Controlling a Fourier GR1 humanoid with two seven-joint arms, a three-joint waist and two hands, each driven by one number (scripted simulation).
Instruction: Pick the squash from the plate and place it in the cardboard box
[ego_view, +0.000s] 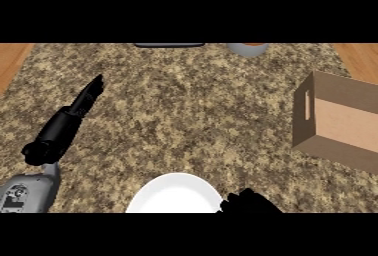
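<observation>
A: Right hand (247, 202)?
B: Lower centre, touching or just beside the plate (171, 195) at its right rim. Mostly cut off; open or holding, cannot tell.
A: Squash?
B: Not seen, so no long axis. The plate's visible part is bare white; likely hidden by that hand.
A: Route?
B: Cardboard box (336, 125) lies up-right, well apart, top open; only counter (192, 110) between. Right hand nearer. Left hand (87, 96) rests upper left, straight.
</observation>
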